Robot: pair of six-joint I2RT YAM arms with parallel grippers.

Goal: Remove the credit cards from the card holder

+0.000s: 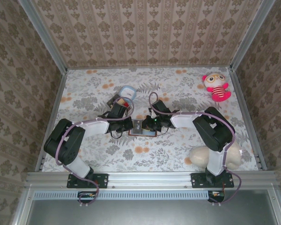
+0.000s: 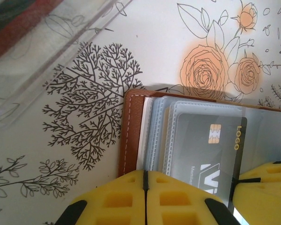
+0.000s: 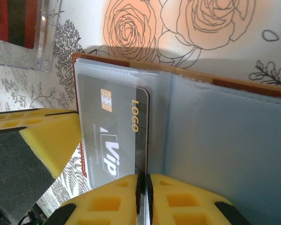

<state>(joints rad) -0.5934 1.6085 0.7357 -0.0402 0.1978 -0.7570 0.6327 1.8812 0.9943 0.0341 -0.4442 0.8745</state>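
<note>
left gripper (image 2: 146, 180): pads were pressed together at the bottom of the left wrist view, seam in line with the edge of the sleeve stack. Couldn't tell what was pinched, if anything.
right gripper (image 3: 144, 180): pads were together at bottom centre, seam right on the card's long edge. Probably card plus sleeve, not confirmed.
holder: card holder (image 1: 143, 129) lay open on the floral table (image 1: 178, 154), frame centre in the top view, between the two grippers.
card: dark VIP card (image 3: 113, 136) was sitting in a clear sleeve (image 2: 158, 136), not out yet.
risk 1: if the sleeve was pinched with the card, a pull would drag the whole holder and the card would stay in.
risk 2: if the left hold was only on a thin leaf, the holder could lift or fold shut.
risk 3: the fingers were nearly touching, so a sideways pull could make them collide.
risk 4: clear box (image 3: 18, 28) sat near, upper left, and could get knocked.
</note>
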